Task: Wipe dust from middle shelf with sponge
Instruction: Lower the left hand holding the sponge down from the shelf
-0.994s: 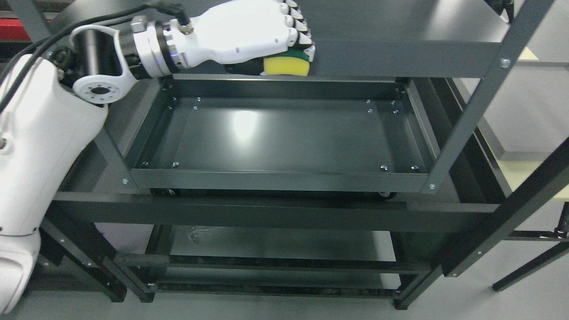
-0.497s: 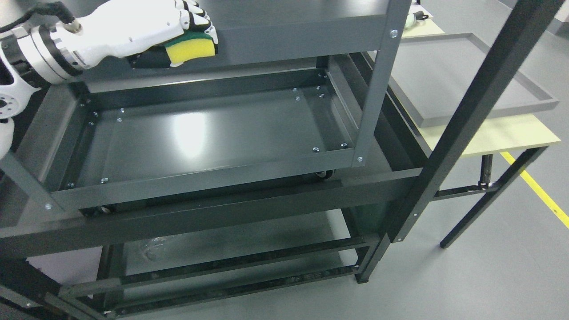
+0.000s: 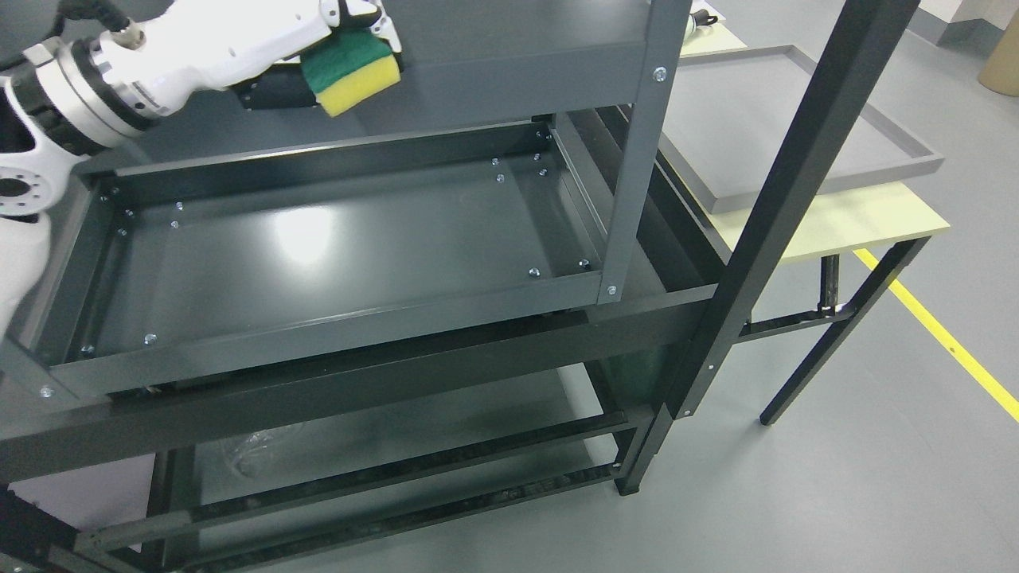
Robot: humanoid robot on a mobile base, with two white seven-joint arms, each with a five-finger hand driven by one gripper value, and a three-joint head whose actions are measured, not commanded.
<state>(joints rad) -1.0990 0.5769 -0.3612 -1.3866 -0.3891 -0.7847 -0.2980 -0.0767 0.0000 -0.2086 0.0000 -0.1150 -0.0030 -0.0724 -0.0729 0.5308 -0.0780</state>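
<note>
Up at the top left, the left hand (image 3: 239,44) reached in from the picture's left edge, its white shell and silver wrist cuff showing above the shelf (image 3: 318,247). Its fingers (image 3: 358,12) were curled over the sponge (image 3: 352,72), pinching it from above, with the dark thumb side pressed under the sponge's near end. The sponge was held tilted, its green scouring face turned up toward the fingers and its yellow body facing down and outward. It hung in the air higher than the shelf, about midway along it, just in front of the grey edge of the upper shelf (image 3: 517,72), and was not touching the shelf's floor. The shelf itself was a dark, shallow metal tray with a raised rim and small bolts at its corners; a pale glare lay on its floor left of the middle. A grey upright post (image 3: 637,151) stood at the shelf's front right corner, and a darker slanted post (image 3: 764,215) crossed the view just to the right of it. Below the shelf, lower shelves (image 3: 382,446) showed between dark rails. Beyond the shelf's right side stood a table (image 3: 884,223) with a pale yellow top, carrying a flat grey tray (image 3: 796,119). A yellow line (image 3: 947,338) ran across the grey floor right of the table.
</note>
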